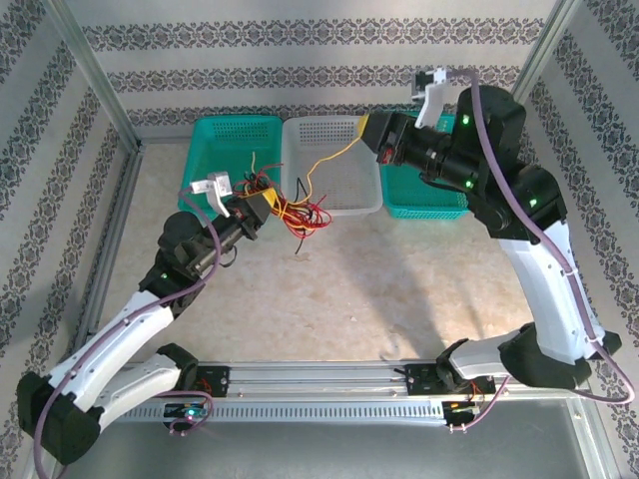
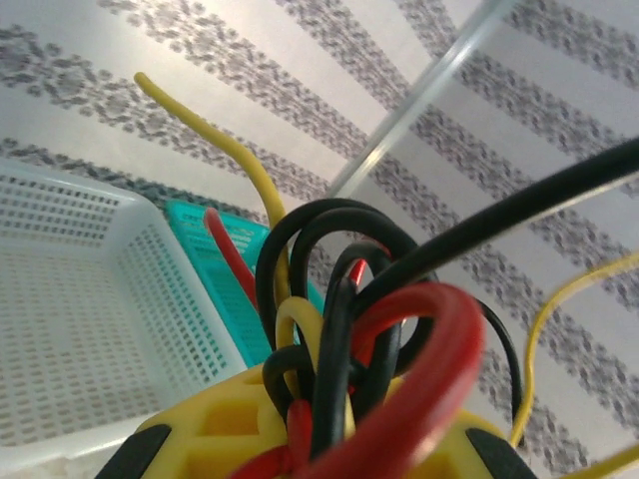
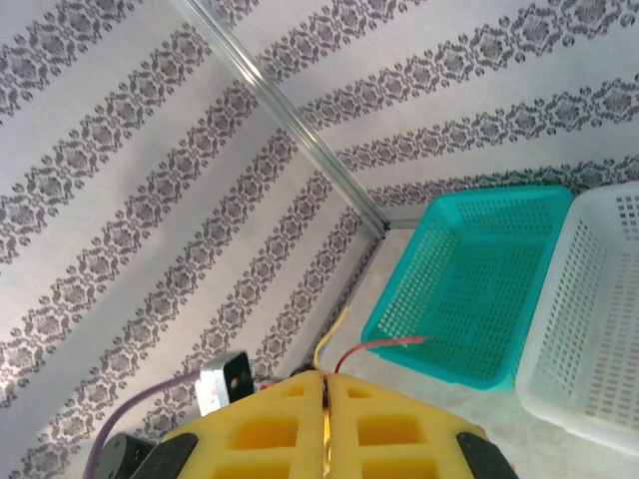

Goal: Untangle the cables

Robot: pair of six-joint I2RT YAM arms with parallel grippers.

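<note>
Left gripper (image 1: 268, 208) clamped on the tangled cables (image 1: 300, 212) bunched at its fingertips. Right gripper (image 1: 367, 133) pinched closed on one yellow cable (image 1: 334, 156).

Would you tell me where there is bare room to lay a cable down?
Bare: the tabletop in front of the white basket; the left teal basket looks empty. Crowded: around the left gripper, holding the cable tangle.
</note>
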